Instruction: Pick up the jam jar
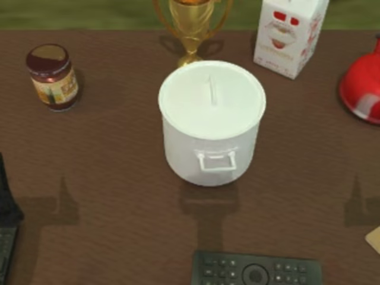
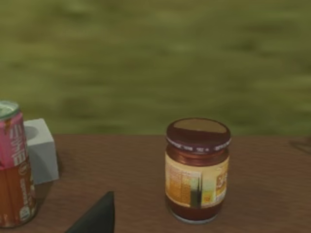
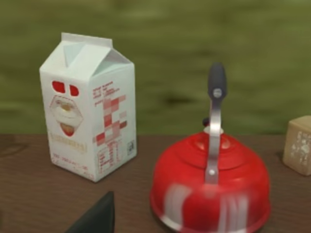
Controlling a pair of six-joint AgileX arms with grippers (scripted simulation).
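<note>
The jam jar [image 1: 52,76] stands upright at the table's back left; it is a small glass jar of dark red jam with a maroon lid and a yellow-orange label. In the left wrist view the jam jar [image 2: 197,170] stands some way ahead of my left gripper, untouched. Only one dark fingertip [image 2: 97,216] shows there, off to one side, with nothing against it. The right wrist view likewise shows a single dark fingertip [image 3: 97,216], well short of the milk carton and kettle. Both grippers look open and empty.
A large white lidded pot [image 1: 212,122] fills the table's middle. Behind it stand a gold trophy [image 1: 191,27], a milk carton [image 1: 289,35] and a red kettle [image 1: 363,89]. A dark remote [image 1: 255,270] lies at the front edge. A drink can [image 2: 12,165] and a white block [image 2: 41,150] stand beside the jar.
</note>
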